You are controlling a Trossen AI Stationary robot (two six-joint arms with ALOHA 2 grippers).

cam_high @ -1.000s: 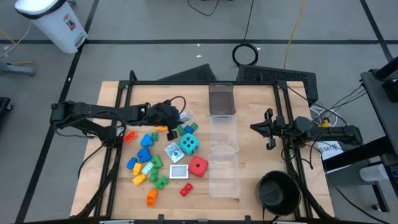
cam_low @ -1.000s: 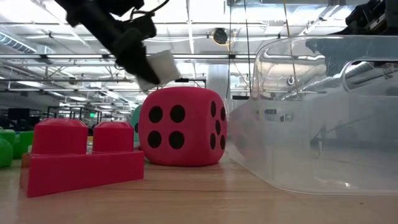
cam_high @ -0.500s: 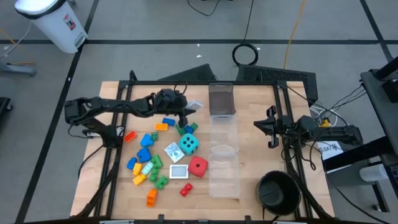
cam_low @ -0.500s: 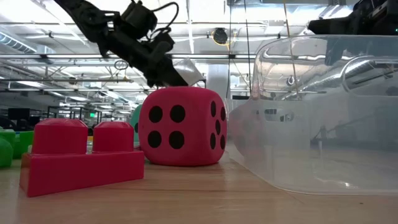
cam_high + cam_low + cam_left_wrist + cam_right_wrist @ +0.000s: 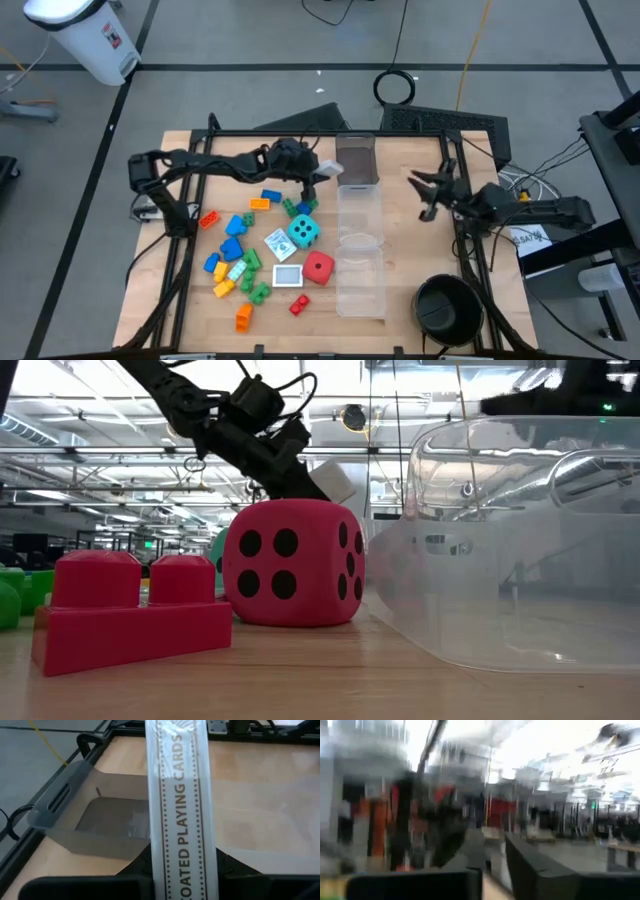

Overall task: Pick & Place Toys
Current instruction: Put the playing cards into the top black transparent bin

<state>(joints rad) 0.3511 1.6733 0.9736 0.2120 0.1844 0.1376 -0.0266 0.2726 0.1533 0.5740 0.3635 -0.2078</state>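
Observation:
My left gripper (image 5: pixel 316 173) is shut on a white card box (image 5: pixel 328 168) printed "COATED PLAYING CARDS" (image 5: pixel 180 805). It hovers just left of the smoky clear box (image 5: pixel 356 160) at the table's far middle. Loose toys lie on the wood: coloured bricks (image 5: pixel 232 240), a cyan die (image 5: pixel 303 232), a red die (image 5: pixel 318 267) and white cards (image 5: pixel 286 275). The low view shows the red die (image 5: pixel 290 560) and a red brick (image 5: pixel 130 610) close up. My right gripper (image 5: pixel 430 190) is raised at the table's right side, a narrow gap between its fingers, nothing in it. My left gripper pinches the card box's near end (image 5: pixel 172 875) between its two fingers (image 5: pixel 137 870), one on each broad face. They slant down from the table's left. The box reaches forward past the fingertips (image 5: pixel 335 480), its printed narrow side toward the wrist, lifted clear of the table.
Two more clear boxes (image 5: pixel 360 215) (image 5: pixel 361 285) stand in a row nearer than the smoky one. A black round bowl (image 5: pixel 447 308) sits at the near right. A black frame (image 5: pixel 200 150) runs round the table top.
My left gripper has carried the card box toward the table's right and far edges, from above the bricks up to the smoky box, tipping up nearer level. My right gripper has risen and tipped upward at the right side.

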